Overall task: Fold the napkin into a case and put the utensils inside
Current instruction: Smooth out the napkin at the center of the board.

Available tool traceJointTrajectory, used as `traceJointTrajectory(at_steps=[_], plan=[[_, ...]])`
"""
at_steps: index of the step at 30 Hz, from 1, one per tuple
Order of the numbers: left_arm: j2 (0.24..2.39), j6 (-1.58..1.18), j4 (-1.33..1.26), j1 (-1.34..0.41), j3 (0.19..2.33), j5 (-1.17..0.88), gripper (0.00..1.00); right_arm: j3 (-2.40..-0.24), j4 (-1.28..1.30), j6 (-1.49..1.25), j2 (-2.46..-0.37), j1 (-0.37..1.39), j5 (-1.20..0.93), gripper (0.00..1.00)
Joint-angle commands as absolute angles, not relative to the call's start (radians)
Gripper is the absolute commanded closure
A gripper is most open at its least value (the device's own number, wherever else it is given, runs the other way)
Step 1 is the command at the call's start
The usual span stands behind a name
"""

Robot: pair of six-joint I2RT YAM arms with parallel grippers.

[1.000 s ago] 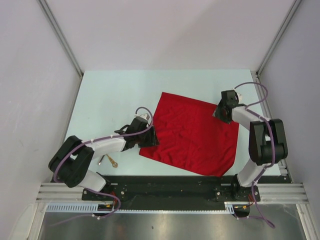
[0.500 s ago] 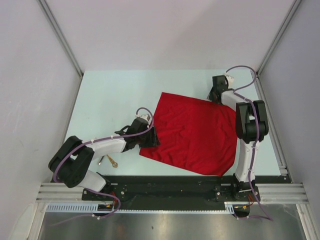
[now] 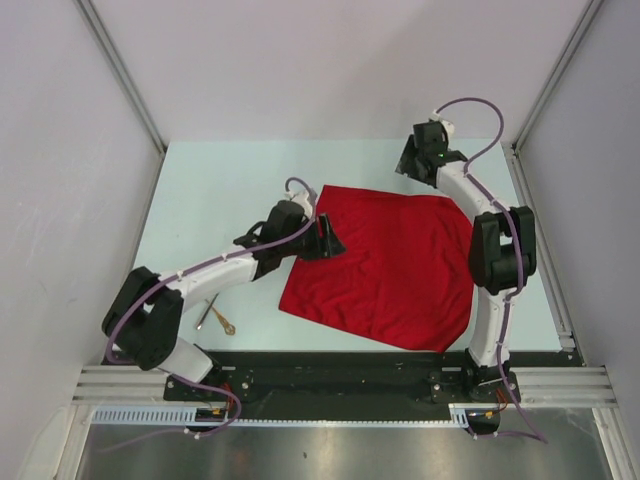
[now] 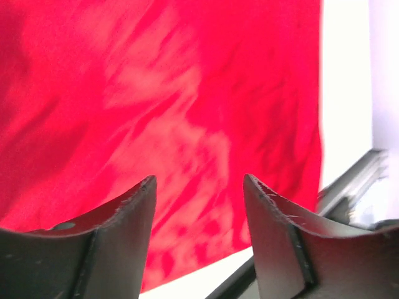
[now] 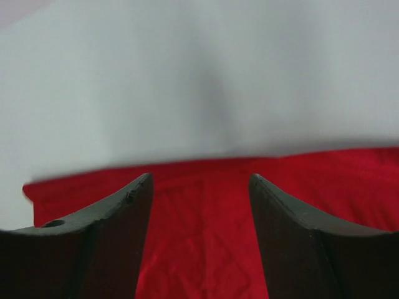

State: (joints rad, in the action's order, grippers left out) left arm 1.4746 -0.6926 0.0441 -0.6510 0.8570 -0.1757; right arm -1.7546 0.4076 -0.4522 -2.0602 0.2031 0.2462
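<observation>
Across the pale bench (image 3: 220,190) we see the bright red cloth napkin (image 3: 395,265) lying flat right of centre. Our left hand (image 3: 330,240) hovers spread over its left edge, gripping nothing; our right hand (image 3: 410,160), spread too, sits just past its far edge. Well left, apart from the napkin, lie slim gold and silver metal utensils (image 3: 217,316).

My pale green table (image 3: 215,190) sat boxed in by plain grey-lilac walls (image 3: 330,60), slim aluminium posts (image 3: 121,75) rising at its far corners, under soft, even light.
</observation>
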Motion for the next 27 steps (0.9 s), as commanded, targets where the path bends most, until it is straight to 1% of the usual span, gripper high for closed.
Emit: traceJointTrajectory(at_steps=[1, 2, 6, 13, 18, 20, 21, 23, 24, 25, 27], plan=[[1.514, -0.736, -0.043, -0.638, 0.945, -0.25, 0.38, -1.675, 0.417, -0.451, -2.009, 0.31, 0.202, 0.34], [1.506, -0.738, -0.06, -0.638, 0.939, -0.245, 0.38, -1.678, 0.417, -0.449, -2.026, 0.36, 0.231, 0.34], [1.474, -0.726, -0.025, -0.637, 0.888, -0.23, 0.39, -1.694, 0.452, -0.489, -2.094, 0.443, 0.327, 0.37], [1.358, -0.695, -0.008, -0.637, 0.75, -0.198, 0.39, -1.686, 0.382, -0.489, -2.18, 0.483, 0.351, 0.41], [1.296, -0.681, 0.014, -0.637, 0.693, -0.196, 0.39, -1.781, 0.335, -0.443, -2.293, 0.474, 0.38, 0.41], [1.289, -0.681, 0.014, -0.637, 0.684, -0.199, 0.39, -1.854, 0.331, -0.431, -2.344, 0.451, 0.377, 0.41], [1.289, -0.677, 0.015, -0.637, 0.683, -0.199, 0.39, -1.958, 0.343, -0.43, -2.377, 0.439, 0.371, 0.41], [1.29, -0.669, 0.035, -0.637, 0.686, -0.199, 0.39, -2.075, 0.35, -0.42, -2.471, 0.402, 0.37, 0.41], [1.29, -0.664, 0.04, -0.637, 0.689, -0.201, 0.39, -2.235, 0.389, -0.402, -2.503, 0.39, 0.373, 0.41], [1.289, -0.658, 0.041, -0.638, 0.689, -0.204, 0.39, -2.312, 0.417, -0.394, -2.564, 0.379, 0.383, 0.41], [1.295, -0.658, 0.041, -0.638, 0.692, -0.215, 0.37, -2.474, 0.515, -0.377, -2.605, 0.353, 0.362, 0.39]])
